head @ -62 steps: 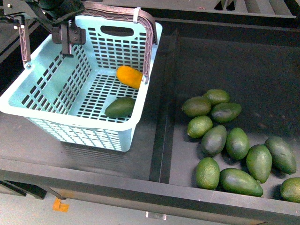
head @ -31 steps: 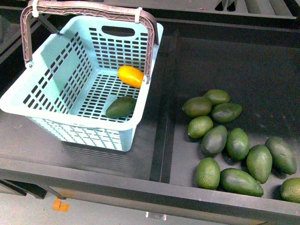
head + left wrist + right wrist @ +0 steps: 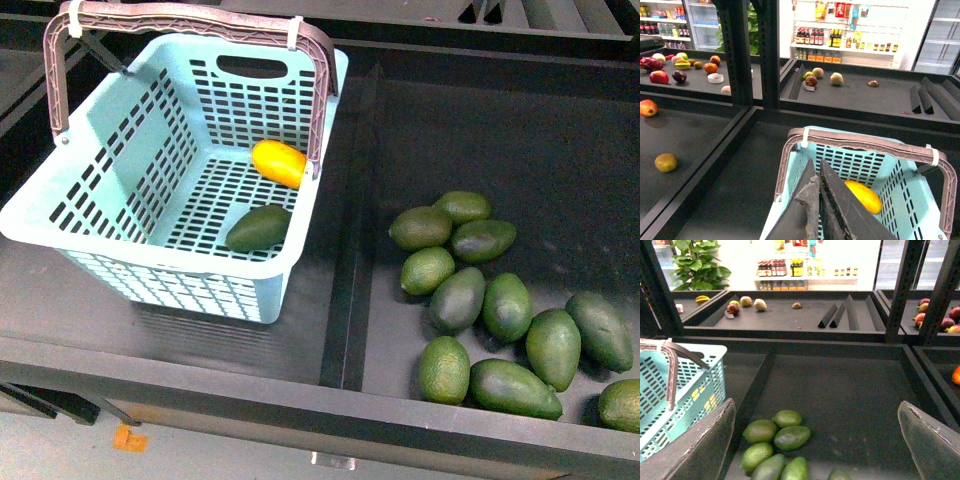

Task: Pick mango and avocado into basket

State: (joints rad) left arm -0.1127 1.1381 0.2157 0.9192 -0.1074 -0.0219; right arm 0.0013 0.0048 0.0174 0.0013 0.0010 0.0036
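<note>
Orange-yellow oblong mango [image 3: 279,162] and dark green oval avocado [image 3: 257,228] both lie inside the slotted turquoise plastic basket [image 3: 120,205], looks done. Left gripper [image 3: 818,210] fingers pressed together on nothing, right gripper [image 3: 815,440] spread wide, so both seem finished

no writing can be read anywhere. the bottles [image 3: 812,36] and packets [image 3: 840,9] on the far store shelves in the left wrist view carry labels, but they are too small and blurred to make out; the same goes for the bottles [image 3: 775,267] in the right wrist view.
</note>
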